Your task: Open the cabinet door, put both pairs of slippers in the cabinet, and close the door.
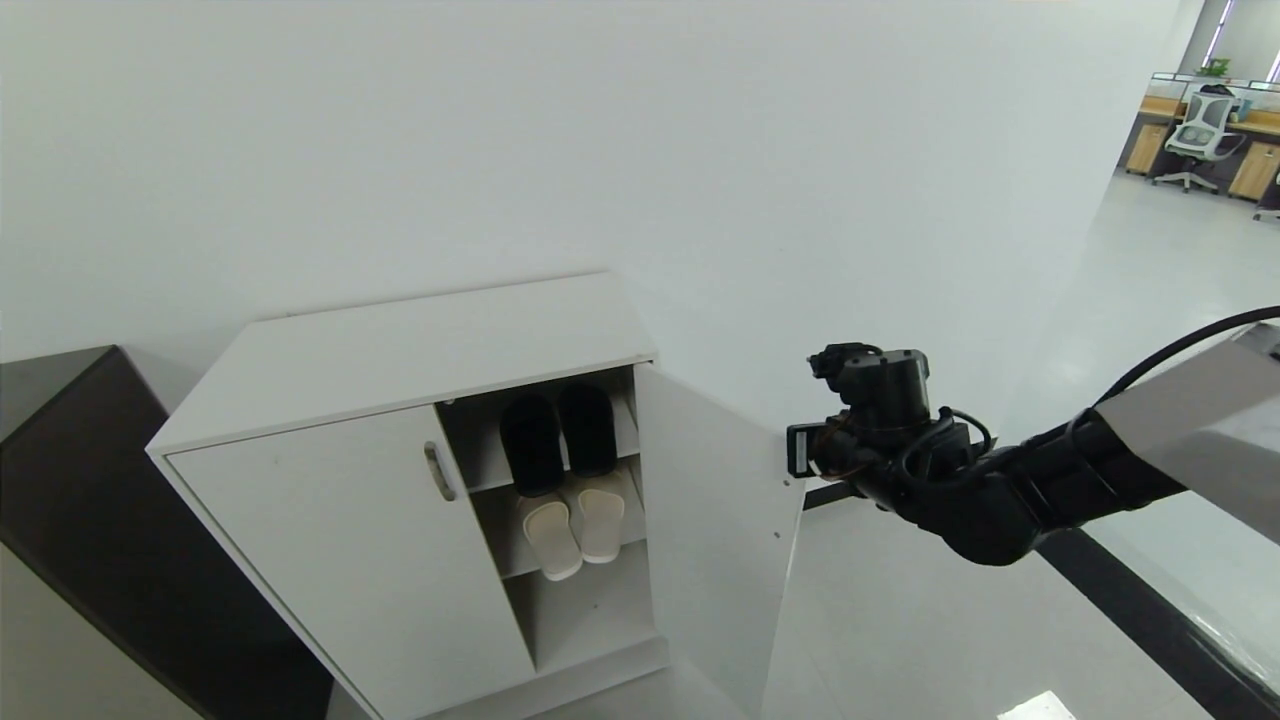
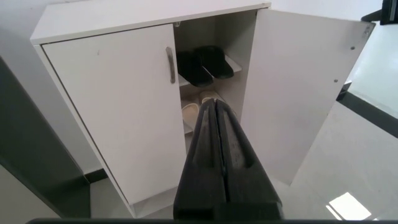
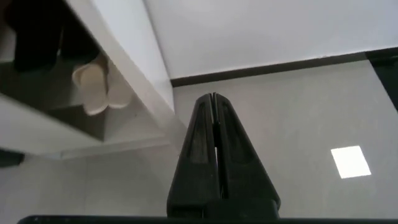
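Observation:
The white cabinet (image 1: 400,350) stands against the wall, its left door (image 1: 350,560) closed and its right door (image 1: 720,520) swung wide open. Black slippers (image 1: 560,435) lie on the upper shelf and white slippers (image 1: 575,520) on the shelf below. My right gripper (image 1: 800,450) is at the outer edge of the open door, shut with nothing in it (image 3: 213,98). In the right wrist view the door (image 3: 134,59) and white slippers (image 3: 93,87) lie beyond it. My left gripper (image 2: 215,104) is shut and empty in front of the cabinet opening, with the black slippers (image 2: 205,62) beyond.
A dark panel (image 1: 80,480) stands just left of the cabinet. A black strip (image 1: 1130,600) runs across the pale floor on the right. Desks and an office chair (image 1: 1200,130) are far off at the back right.

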Controlling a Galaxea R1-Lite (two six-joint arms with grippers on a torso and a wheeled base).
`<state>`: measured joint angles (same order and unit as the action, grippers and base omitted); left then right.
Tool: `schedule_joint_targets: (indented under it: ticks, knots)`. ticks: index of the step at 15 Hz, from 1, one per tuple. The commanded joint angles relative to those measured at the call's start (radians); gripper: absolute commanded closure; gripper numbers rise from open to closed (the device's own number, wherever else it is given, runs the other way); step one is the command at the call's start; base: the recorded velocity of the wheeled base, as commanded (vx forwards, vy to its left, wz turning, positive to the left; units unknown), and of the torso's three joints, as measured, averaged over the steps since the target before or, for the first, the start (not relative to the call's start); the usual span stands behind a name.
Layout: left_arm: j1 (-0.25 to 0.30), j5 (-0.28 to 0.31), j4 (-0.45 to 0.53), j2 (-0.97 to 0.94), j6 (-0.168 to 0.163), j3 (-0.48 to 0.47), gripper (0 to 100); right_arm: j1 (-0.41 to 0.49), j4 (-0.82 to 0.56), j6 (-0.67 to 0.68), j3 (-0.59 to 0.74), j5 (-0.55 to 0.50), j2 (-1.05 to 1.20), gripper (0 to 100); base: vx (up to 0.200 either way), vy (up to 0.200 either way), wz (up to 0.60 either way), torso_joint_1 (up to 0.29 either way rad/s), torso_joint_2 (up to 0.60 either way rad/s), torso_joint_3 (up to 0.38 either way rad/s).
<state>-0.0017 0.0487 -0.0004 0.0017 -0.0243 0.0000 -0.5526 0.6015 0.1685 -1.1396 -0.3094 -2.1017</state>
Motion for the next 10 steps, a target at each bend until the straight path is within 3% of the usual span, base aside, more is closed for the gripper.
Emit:
schedule_joint_targets:
  ticks: [1,3,10]
  knots:
    - [0.0,0.0,0.0,0.001,0.0,0.0,100,-0.093,0.057,0.0,0.115,-0.004,0.094,100,0.0,0.0,0.0,0.0,0.0,0.0]
    - [0.0,0.0,-0.001,0.001,0.0,0.0,100,-0.164,0.142,-0.003,0.196,-0.007,0.129,100,0.0,0.0,0.0,0.0,0.0,0.0]
    - [0.0,0.0,-0.001,0.001,0.0,0.0,100,-0.178,0.25,-0.083,0.288,0.003,0.152,100,0.0,0.0,0.0,0.0,0.0,0.0]
